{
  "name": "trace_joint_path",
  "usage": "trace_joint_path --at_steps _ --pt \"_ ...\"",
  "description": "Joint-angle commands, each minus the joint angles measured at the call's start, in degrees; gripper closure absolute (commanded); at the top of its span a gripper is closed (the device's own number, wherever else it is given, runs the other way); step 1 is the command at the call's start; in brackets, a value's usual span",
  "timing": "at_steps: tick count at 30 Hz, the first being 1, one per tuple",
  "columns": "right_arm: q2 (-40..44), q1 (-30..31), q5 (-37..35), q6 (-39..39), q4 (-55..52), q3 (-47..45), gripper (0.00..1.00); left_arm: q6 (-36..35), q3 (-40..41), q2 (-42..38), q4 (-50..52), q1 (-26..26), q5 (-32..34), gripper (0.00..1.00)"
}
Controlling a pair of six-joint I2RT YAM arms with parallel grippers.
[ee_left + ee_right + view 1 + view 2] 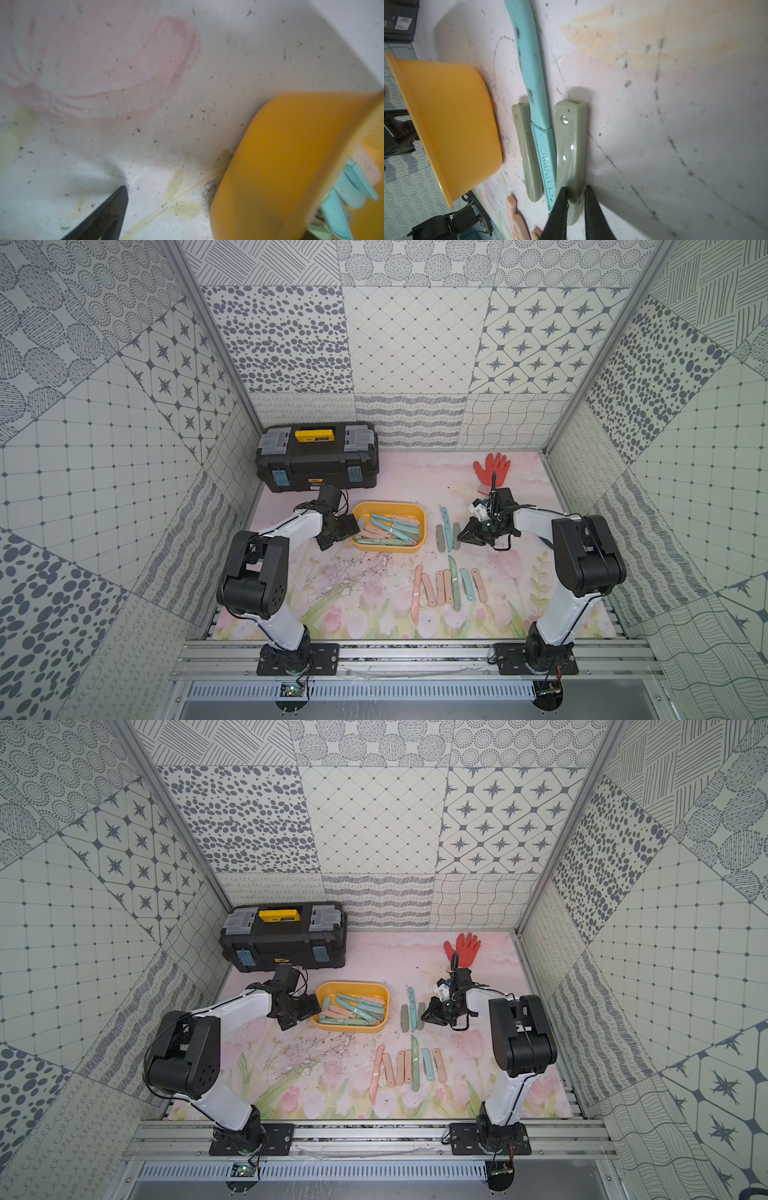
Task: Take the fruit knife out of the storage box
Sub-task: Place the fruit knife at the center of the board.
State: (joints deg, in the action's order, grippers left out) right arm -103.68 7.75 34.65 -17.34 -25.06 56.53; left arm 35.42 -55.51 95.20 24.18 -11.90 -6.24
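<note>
The yellow storage box (388,506) (353,984) sits mid-mat with several pink, teal and green fruit knives (390,529) piled inside. My left gripper (334,536) is wide open at the box's left end. One black finger (108,214) shows on the mat outside the box wall (270,155); the other is hidden. My right gripper (467,536) (575,187) is low, right of the box. Its jaws stand slightly open, astride a folded grey-green knife (571,145) that lies flat on the mat beside a teal open knife (529,62) and another grey-green one (527,149).
A row of several pink, teal and green knives (449,585) lies nearer the front of the mat. A black toolbox (318,456) with a yellow handle stands at the back left. A red glove (492,468) lies at the back right, just behind my right wrist.
</note>
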Motion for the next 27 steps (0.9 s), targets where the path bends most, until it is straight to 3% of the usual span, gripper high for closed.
trace_joint_path --at_steps 1,9,13,16,19,23,27 --pt "0.59 -0.21 -1.71 0.29 0.32 -0.80 0.79 -0.35 -0.63 -0.10 0.92 0.17 0.47 0.09" --pt "6.80 -0.10 -2.89 -0.59 -4.70 1.60 0.69 -0.28 -0.79 -0.10 1.02 0.20 0.40 0.08" --pt "13.99 -0.01 -4.71 -2.20 -5.92 3.52 0.55 -0.32 -0.48 -0.31 0.71 0.21 0.46 0.09" --pt "15.18 0.73 -2.97 -0.98 -5.14 5.55 0.52 -0.25 -0.61 0.08 0.51 0.21 0.17 0.09" --pt "14.78 5.77 -3.54 2.23 -4.03 8.93 0.50 -0.18 -0.83 0.09 0.60 0.17 0.04 0.08" --pt "11.63 16.30 -13.01 9.13 -6.39 17.67 0.45 -0.21 -0.83 -0.10 0.69 0.13 0.09 0.09" --pt "5.68 20.55 -12.92 11.71 -6.64 24.61 0.44 -0.19 -0.81 0.22 0.69 0.21 -0.18 0.09"
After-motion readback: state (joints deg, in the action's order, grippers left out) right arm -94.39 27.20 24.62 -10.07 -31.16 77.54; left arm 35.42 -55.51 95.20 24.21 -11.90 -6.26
